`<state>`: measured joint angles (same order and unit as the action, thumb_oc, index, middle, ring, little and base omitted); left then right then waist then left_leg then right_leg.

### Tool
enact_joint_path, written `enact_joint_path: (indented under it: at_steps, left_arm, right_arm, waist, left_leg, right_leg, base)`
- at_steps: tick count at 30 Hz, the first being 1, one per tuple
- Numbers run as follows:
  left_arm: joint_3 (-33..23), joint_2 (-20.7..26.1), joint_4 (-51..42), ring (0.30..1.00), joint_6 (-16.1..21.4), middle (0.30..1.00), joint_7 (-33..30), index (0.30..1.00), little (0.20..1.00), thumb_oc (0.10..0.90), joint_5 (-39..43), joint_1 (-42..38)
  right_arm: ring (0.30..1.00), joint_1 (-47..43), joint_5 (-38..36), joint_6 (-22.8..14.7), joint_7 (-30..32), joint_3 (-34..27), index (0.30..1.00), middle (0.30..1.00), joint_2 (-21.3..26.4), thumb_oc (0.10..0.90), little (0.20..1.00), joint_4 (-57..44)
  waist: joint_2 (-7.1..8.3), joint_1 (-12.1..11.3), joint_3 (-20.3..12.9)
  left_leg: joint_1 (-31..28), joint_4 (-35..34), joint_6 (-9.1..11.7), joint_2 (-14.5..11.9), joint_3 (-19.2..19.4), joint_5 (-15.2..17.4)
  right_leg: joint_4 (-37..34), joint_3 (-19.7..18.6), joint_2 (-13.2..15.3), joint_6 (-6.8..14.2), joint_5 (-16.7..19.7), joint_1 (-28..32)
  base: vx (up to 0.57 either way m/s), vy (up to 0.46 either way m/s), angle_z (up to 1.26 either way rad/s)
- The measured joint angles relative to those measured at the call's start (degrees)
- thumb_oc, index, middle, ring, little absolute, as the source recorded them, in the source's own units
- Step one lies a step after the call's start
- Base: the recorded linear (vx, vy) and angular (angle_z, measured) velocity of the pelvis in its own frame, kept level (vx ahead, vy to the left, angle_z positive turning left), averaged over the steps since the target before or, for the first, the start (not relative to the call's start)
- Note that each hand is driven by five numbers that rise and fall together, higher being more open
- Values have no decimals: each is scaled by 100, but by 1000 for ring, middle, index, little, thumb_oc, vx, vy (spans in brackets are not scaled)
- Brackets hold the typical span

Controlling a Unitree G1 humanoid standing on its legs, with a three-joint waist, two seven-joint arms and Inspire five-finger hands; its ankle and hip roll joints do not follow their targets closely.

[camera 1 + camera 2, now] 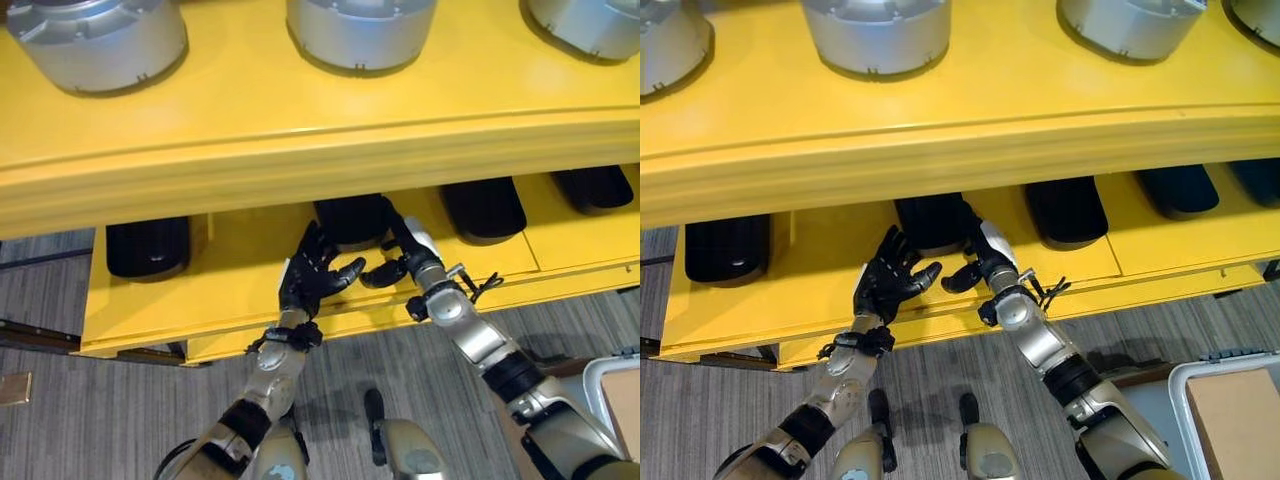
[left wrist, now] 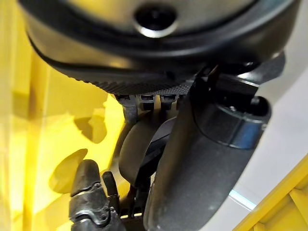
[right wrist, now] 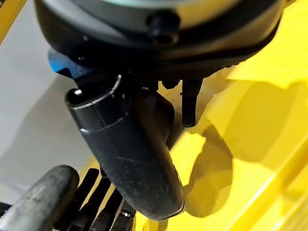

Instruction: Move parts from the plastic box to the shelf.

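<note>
On the lower level of the yellow shelf [image 1: 300, 250], dead centre | black part [image 1: 352, 220] sits at 12 o'clock of both hands | left hand [image 1: 310, 275] spread wide, fingers straight, holding nothing | right hand [image 1: 405, 255] reaches under the part's front edge, open and holding nothing | silver parts [image 1: 360, 30] line the top level.

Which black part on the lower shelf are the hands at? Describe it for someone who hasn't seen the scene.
On the yellow metal shelf's lower tier sits a row of black smooth parts. It's the black smooth part second from the robot's left, directly beyond the left hand and right hand; no hand is near the others.
</note>
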<state>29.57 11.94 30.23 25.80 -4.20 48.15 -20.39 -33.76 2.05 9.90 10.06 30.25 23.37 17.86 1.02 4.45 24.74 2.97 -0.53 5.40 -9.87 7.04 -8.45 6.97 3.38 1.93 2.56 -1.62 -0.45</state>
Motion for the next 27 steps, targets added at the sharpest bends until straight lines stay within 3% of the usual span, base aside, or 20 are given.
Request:
enact_joint_path:
  at_steps: [7,13,14,19,27]
  left_arm:
    - [-3,3,-44,1000,-82,1000,-3,1000,1000,900,-65,104]
    - [-6,10,-80,1000,-115,1000,-412,1000,1000,900,-707,116]
    - [-12,28,-118,1000,-235,1000,-708,1000,1000,900,-1187,100]
    - [-71,37,-84,1000,-572,1000,-941,1000,1000,900,-1598,13]
    - [-266,109,124,1000,-608,1000,-1067,1000,1000,900,-2331,18]
  right_arm:
    - [1000,0,-13,0,28,55,1000,1000,-4,900,1000,30]
    - [1000,5,-228,6,255,120,1000,1000,-74,900,1000,84]
    - [1000,5,-286,6,344,161,1000,1000,-66,900,1000,84]
    - [1000,6,-630,18,533,241,1000,1000,-108,900,1000,102]
    - [1000,356,-1182,12,723,261,1000,1000,-273,900,1000,107]
  waist:
    - [-31,-75,-10]
    - [-43,-68,-16]
    - [-58,-60,-24]
    - [-199,-59,-102]
    - [-330,0,-177]
  left_leg:
    - [-1,3,1,4,-76,-13]
    - [-17,8,1,4,-109,-15]
    - [-25,8,0,4,-109,-15]
    - [-30,17,-7,5,-113,-20]
    - [-134,10,-27,9,-44,-4]
  right_leg:
    - [4,66,0,-9,-8,42]
    - [1,92,2,-13,-10,79]
    - [2,94,2,-13,-10,90]
    - [17,94,6,-13,-10,93]
    - [61,39,21,-10,-33,119]
  base:
    - [17,-4,6]
    - [21,12,2]
    - [0,0,0]
    - [20,28,0]
    - [44,64,-3]
